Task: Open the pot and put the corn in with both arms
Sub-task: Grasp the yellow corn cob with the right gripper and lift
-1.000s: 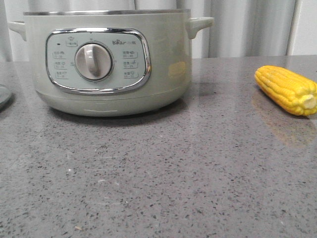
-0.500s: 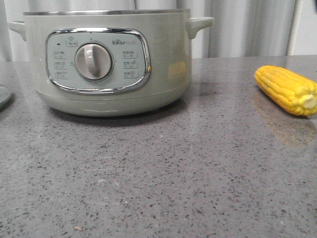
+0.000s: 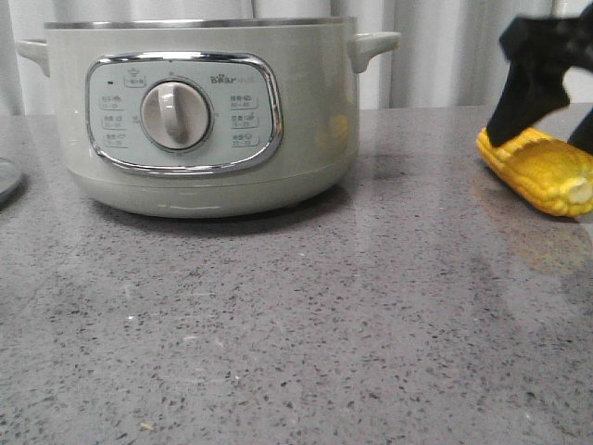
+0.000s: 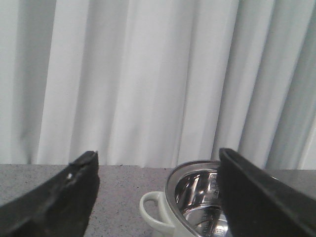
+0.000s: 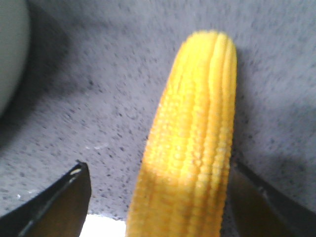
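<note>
Right gripper (image 3: 556, 125) is low with jaws spread wide; left gripper (image 4: 158, 197) is raised, jaws apart.

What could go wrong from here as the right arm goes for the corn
1. The corn is a round cob lying loose on the counter between the open right gripper fingers; an off-centre close may roll it or squeeze it out.
2. It lies near the right edge of the front view, so a nudge might push it away.
3. The pot has a tall wall; a low carry could hit its rim.
</note>
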